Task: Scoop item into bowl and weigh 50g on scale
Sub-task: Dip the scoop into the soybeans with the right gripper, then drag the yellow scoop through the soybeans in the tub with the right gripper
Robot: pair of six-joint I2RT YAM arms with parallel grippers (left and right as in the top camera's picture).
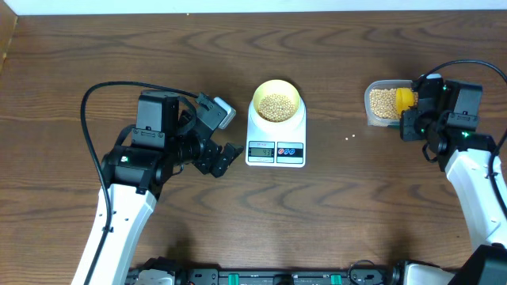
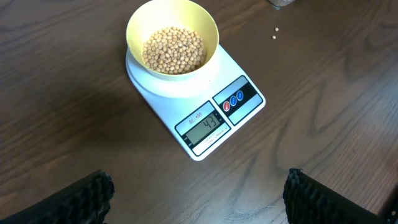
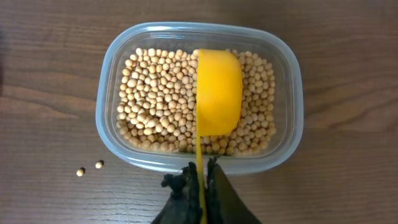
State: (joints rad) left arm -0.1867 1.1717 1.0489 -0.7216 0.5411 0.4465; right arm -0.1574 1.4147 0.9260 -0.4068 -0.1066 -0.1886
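Overhead, the white scale (image 1: 276, 149) sits mid-table on the dark wood table (image 1: 95, 47), with the pale yellow bowl (image 1: 257, 96) resting on its platform. A mound of tan beans (image 1: 276, 107) covers the bottom of the bowl. From the left wrist camera, the grey display (image 2: 204, 129) reads 43, and the red and blue buttons (image 2: 234, 100) sit beside it on the front panel.

The left gripper (image 2: 199, 202) hovers near the scale's left side, touching nothing. Its jaws stand wide apart, with the two dark ribbed fingertips (image 2: 87, 196) at the lower corners of its own view and the scale framed between them.

At the right edge of the table lies the clear plastic tub (image 1: 370, 103), well apart from the scale and largely filled with more of the same beans. The right gripper (image 3: 202, 186) is at the tub's near wall, jaws clamped together on the thin handle of the bright yellow scoop (image 3: 217, 92). The scoop's cup lies over the beans inside the tub; I cannot tell whether it holds any.

Two stray beans (image 3: 90, 167) lie on the wood just outside the tub, between tub and scale.
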